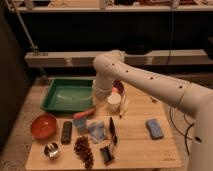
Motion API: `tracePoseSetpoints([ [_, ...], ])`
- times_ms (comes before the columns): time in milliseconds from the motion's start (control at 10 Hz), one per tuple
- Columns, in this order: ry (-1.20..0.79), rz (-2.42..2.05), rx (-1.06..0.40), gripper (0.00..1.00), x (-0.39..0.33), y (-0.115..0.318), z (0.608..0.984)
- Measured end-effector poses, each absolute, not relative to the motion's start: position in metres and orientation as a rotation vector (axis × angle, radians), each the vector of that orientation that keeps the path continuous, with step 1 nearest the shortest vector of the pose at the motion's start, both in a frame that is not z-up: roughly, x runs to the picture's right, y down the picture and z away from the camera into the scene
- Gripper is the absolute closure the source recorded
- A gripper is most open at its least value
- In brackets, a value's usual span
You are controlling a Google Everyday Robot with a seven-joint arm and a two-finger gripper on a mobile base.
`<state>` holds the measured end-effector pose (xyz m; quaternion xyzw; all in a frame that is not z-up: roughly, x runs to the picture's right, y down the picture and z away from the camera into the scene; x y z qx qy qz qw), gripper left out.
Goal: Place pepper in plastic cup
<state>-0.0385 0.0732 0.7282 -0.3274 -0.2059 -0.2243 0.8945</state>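
Observation:
My gripper (96,103) hangs at the end of the white arm (145,82), over the table's middle by the near right corner of the green tray. A red-orange pepper (84,113) lies slanted just below and left of it, over a blue cup (80,125). The gripper holds the pepper. A white plastic cup (114,102) stands upright just to the right of the gripper.
A green tray (65,95) sits at the back left. A red bowl (43,125), a black bar (66,132), a metal cup (51,150), grapes (84,147), a pale blue bag (97,131) and a blue sponge (154,128) lie on the wooden table.

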Motion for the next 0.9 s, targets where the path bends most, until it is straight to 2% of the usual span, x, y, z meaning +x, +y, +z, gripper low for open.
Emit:
tracePoseSetpoints([
  [900, -0.301, -0.51, -0.702, 1.0, -0.057, 0.086, 0.761],
])
